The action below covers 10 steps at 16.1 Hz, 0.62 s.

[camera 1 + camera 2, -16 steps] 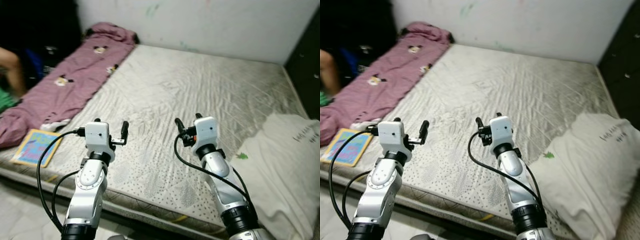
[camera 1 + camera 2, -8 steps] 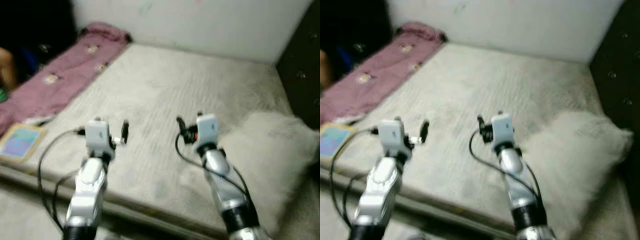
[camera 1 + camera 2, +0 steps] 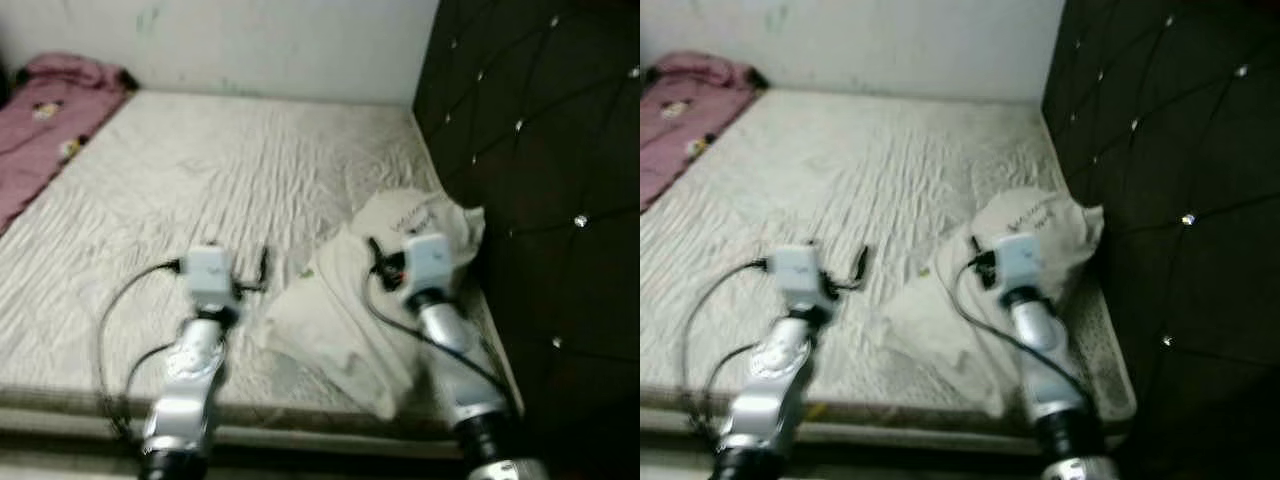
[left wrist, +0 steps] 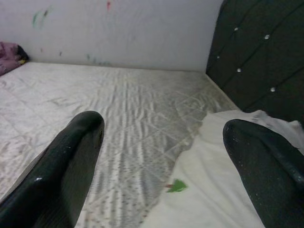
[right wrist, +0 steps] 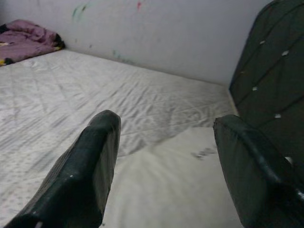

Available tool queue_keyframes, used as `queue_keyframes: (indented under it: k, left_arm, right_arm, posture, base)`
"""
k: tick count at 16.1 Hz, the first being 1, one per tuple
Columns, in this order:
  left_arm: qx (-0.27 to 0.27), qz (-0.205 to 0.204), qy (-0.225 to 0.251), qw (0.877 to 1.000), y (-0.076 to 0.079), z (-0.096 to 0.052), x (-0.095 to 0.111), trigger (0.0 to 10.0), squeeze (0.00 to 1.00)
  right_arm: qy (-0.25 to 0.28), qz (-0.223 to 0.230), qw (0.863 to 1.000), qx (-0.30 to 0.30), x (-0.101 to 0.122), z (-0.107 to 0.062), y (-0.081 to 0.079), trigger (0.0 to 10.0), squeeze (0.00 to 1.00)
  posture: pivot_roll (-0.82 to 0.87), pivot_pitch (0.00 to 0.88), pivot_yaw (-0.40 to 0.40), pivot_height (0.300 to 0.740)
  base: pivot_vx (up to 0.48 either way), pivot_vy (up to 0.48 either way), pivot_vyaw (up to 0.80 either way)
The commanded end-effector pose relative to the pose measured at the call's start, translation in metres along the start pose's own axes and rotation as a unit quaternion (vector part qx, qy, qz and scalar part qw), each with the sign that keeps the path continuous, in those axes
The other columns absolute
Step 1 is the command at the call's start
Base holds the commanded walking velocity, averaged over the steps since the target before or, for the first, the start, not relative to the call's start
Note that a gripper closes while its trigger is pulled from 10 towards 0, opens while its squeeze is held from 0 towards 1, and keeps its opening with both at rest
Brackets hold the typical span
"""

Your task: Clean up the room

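we are holding our right gripper and left gripper spread wide, the white pillow lying below our right jaws; we should be lowering squarely.

Head views soft with motion blur all over; the arms and the pillow edges smeared, mattress quilting only faintly resolved. Light is even, flat, indoor, no hard shadows. Wall at 12 o'clock is brightest, slightly washed. Headboard at 3 o'clock is near black, with small glare spots on its studs. Dark strip along the bed's near edge at 6 o'clock. Wrist views sharper: mattress creases crisp, near black fingers out of focus, dull sheen on top. Right wrist pillow area slightly smeared.
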<state>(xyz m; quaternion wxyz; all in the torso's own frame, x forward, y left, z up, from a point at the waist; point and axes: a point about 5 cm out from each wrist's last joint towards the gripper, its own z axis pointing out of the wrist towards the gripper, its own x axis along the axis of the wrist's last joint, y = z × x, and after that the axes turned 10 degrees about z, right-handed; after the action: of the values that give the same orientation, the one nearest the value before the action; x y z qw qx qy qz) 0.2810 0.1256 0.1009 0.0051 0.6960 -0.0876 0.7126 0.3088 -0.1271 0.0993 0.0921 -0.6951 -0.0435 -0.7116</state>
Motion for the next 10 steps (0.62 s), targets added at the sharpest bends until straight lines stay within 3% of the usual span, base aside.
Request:
queue_keyframes:
  k: [1, 6, 10]
  left_arm:
    - [0.012, 0.009, 0.004, 1.0, -0.0098, -0.0001, 0.0021, 10.0, 0.0]
    - [0.016, 0.008, 0.007, 1.0, -0.0102, -0.0002, 0.0022, 10.0, 0.0]
    - [0.017, 0.018, 0.008, 1.0, -0.0105, -0.0003, 0.002, 10.0, 0.0]
  right_arm:
    - [0.009, 0.007, 1.0, 0.012, 0.0042, 0.0037, -0.0086, 10.0, 0.0]
    - [0.007, 0.011, 1.0, 0.013, 0.0043, 0.0049, -0.008, 10.0, 0.0]
    - [0.001, 0.014, 1.0, 0.009, 0.0025, 0.0049, -0.0071, 10.0, 0.0]
  posture:
    - [0.04, 0.0, -0.01, 0.74]
    - [0.04, 0.0, -0.012, 0.74]
    - [0.04, 0.0, -0.009, 0.74]
  base:
    - [0.0, 0.0, 0.0]
    - [0.0, 0.0, 0.0]
    - [0.0, 0.0, -0.74]
